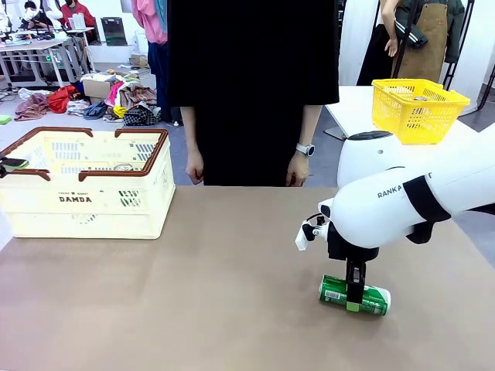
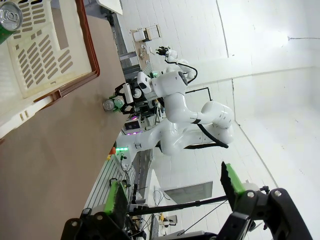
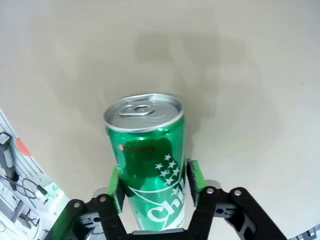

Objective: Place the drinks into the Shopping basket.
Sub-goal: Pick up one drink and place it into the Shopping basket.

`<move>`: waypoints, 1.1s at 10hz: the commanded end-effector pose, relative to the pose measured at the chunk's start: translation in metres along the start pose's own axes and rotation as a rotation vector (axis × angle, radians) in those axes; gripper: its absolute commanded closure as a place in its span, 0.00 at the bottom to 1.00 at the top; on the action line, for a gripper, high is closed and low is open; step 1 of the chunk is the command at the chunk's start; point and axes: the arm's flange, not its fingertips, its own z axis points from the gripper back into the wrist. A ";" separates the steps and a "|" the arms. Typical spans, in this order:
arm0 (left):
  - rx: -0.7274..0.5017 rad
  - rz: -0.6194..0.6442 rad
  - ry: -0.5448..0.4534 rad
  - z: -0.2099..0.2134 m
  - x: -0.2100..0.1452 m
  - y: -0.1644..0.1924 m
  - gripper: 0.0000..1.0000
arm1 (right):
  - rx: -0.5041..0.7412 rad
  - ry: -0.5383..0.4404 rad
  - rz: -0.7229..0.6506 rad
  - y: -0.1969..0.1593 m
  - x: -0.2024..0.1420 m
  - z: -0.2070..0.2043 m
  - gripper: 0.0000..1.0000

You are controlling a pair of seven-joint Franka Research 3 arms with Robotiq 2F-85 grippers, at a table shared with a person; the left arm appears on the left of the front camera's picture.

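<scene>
- Pads of the right hand sit against both sides of the green can, clamped on it around the middle of its body.
- From the front, the green can lies on its side on the brown worktop, at the robot's right. The right hand reaches straight down over its middle.
- The left hand is spread wide, holding nothing.
- The Shopping basket stands on the worktop at the robot's far left, well apart from the green can.
- Another can, silver end showing, is seen against the basket's inner wall; its body colour is hard to tell.
- A person stands at the far edge, arms hanging.
- A yellow mesh basket rests on a white table behind.
</scene>
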 end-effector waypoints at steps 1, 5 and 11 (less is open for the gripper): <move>-0.012 0.006 0.002 -0.001 -0.003 -0.004 0.00 | 0.026 -0.013 0.017 0.021 -0.027 -0.014 1.00; -0.012 0.006 0.002 -0.001 -0.003 -0.004 0.00 | 0.044 0.003 0.022 0.022 -0.023 -0.017 1.00; -0.012 0.006 0.002 -0.001 -0.003 -0.004 0.00 | -0.030 -0.050 -0.062 0.017 -0.039 0.160 1.00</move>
